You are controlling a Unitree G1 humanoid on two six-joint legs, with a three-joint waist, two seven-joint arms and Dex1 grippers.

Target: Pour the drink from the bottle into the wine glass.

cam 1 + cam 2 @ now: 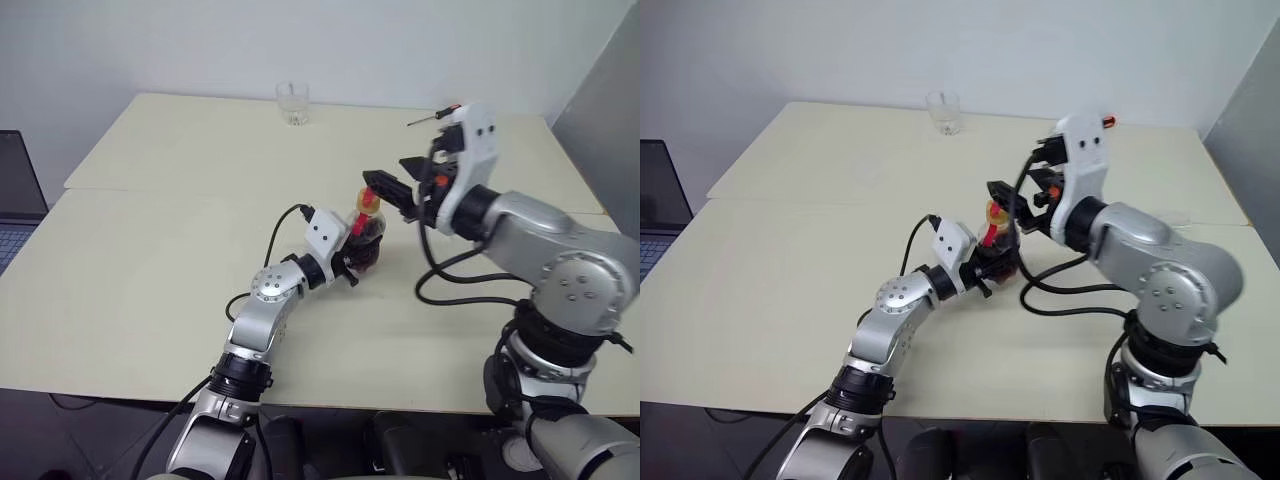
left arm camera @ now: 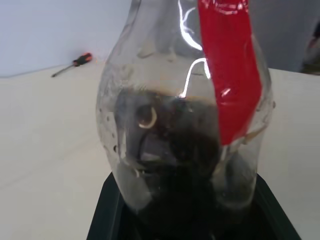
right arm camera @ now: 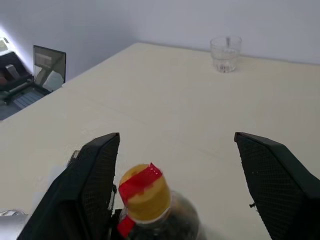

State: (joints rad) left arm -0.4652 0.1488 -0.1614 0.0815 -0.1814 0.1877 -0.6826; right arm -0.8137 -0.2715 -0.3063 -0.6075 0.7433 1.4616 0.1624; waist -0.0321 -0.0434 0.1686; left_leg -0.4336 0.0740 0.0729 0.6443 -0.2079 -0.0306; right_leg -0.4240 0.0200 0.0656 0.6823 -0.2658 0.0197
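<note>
The bottle [image 1: 367, 230] is held upright above the table, small and clear, with a red label strip and a yellow-orange cap [image 3: 145, 193]. Dark brown drink [image 2: 175, 165] fills its lower body. My left gripper [image 1: 362, 256] is shut on the bottle's lower body from the side. My right gripper [image 3: 176, 137] hovers level at the top of the bottle, open, with the cap just below the tip of one black finger [image 3: 97, 170], not yet between the two. The wine glass is out of view.
A short clear tumbler [image 1: 292, 103] stands at the far edge of the cream table [image 1: 150, 260]. A screwdriver with an orange handle [image 2: 72, 64] lies at the far right. A laptop [image 1: 15, 200] sits off the table's left side.
</note>
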